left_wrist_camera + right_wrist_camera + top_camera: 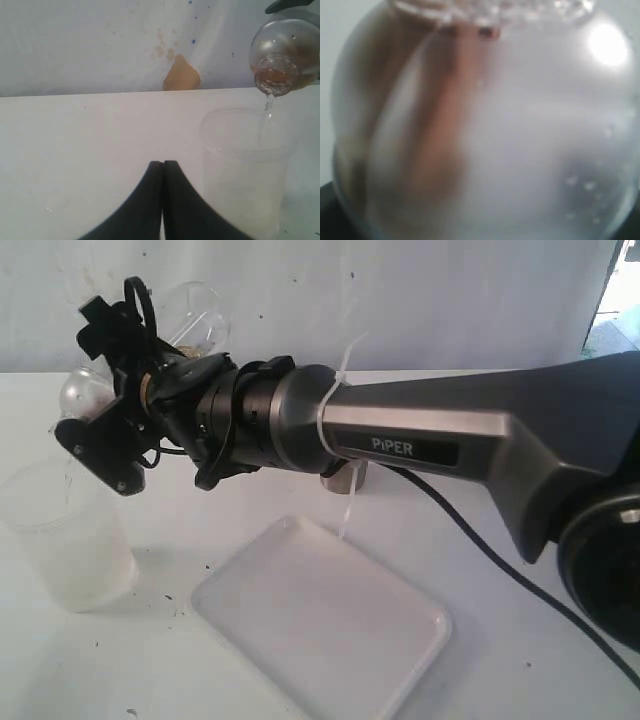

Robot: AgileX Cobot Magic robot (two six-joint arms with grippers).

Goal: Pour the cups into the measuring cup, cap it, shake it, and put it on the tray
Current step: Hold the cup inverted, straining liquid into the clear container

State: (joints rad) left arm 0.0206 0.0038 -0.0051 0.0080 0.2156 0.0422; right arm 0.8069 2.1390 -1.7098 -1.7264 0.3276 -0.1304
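My right gripper reaches across to the far left and is shut on the clear round cup, which is tipped mouth-down. The cup fills the right wrist view, hiding the fingers. A thin trickle of water falls from that cup into the measuring cup, which stands upright on the table with a wider rim band. The white tray lies in front of the arm. Only the base of the steel tumbler shows behind the arm. The wooden cup is out of view. My left gripper is shut and empty, beside the measuring cup.
The right arm spans the table above the tray's far edge. Its black cable trails over the table on the right. A white wall runs close behind the table, with a brown mark on it.
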